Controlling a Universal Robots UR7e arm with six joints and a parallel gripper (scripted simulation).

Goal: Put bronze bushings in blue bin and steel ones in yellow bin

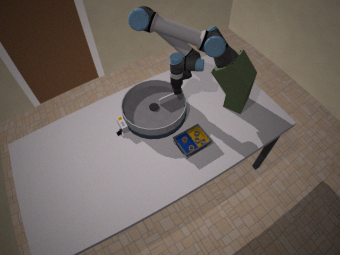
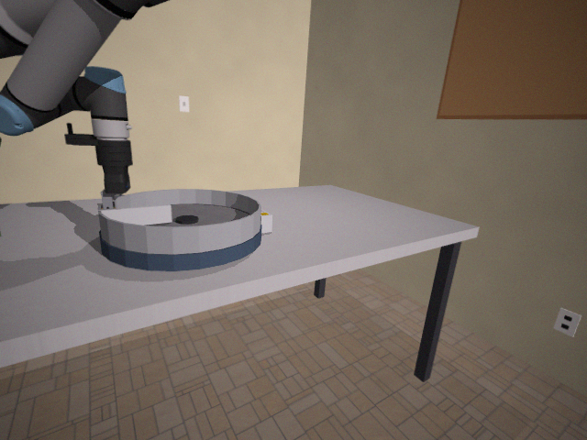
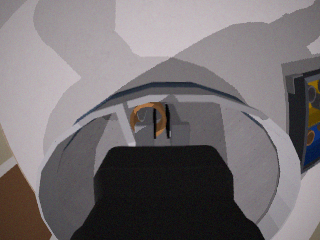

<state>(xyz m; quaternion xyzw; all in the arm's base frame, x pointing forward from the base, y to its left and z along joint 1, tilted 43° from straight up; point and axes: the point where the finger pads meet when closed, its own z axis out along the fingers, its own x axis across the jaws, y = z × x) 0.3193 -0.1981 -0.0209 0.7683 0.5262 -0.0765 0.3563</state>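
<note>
On the tabletop (image 1: 90, 164) (image 2: 331, 222), the turntable (image 1: 153, 132) (image 2: 180, 238) (image 3: 290, 165) stands leftmost; over its right side, the tool (image 1: 179, 96) (image 2: 107, 206) (image 3: 160, 114) grips a bronze bushing (image 3: 134, 118) by its wall. Further right, the blue bin (image 1: 182, 145) holds two bronze bushings, the yellow bin (image 1: 202, 132) three steel ones.

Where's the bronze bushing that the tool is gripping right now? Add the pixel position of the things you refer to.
In the wrist view, the bronze bushing (image 3: 134, 118) is at the tool's (image 3: 161, 122) fingers, one wall of the ring between them, just right of the white divider (image 3: 125, 124) (image 1: 166, 98) (image 2: 137, 214).
</note>
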